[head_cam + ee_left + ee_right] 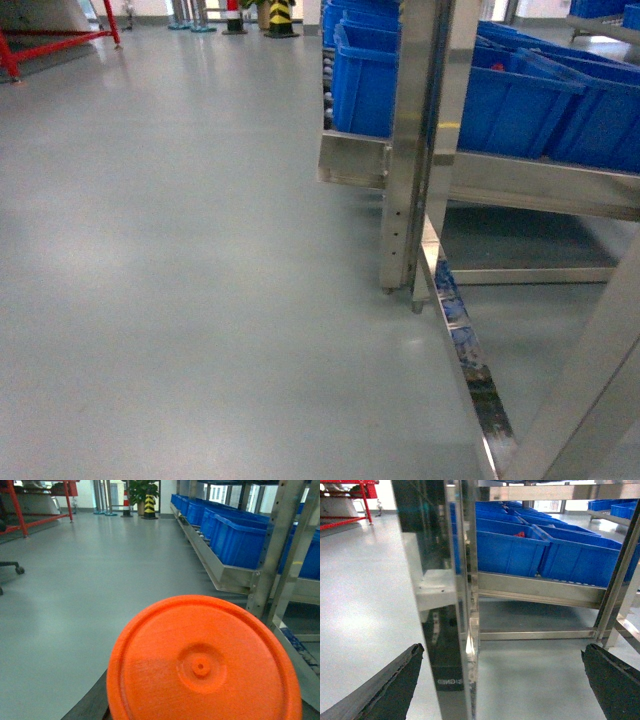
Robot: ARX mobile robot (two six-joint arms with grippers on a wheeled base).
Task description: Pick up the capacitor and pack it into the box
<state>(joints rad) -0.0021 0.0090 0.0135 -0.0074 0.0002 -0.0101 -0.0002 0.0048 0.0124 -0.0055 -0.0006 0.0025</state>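
Orange filled the lower half of the left wrist view: the capacitor [202,665], seen end-on as a round ridged face with a small central dimple, sat right against the left gripper [95,707] (only a dark edge showed, so its grip could not be judged). Across the right wrist view, the right gripper [502,680] was spread wide and empty, facing a steel rack [462,600] of blue bins [510,550].

A smooth grey floor [180,280] spreads out, glossy with pale reflections. On it stands a steel rack [410,150] whose slanted shelf [540,185] carries a row of blue bins [520,100] set side by side. The rack's upright posts rest on small feet. Farther off, a red frame [60,40] and a striped bollard [281,15] stand on the same floor.
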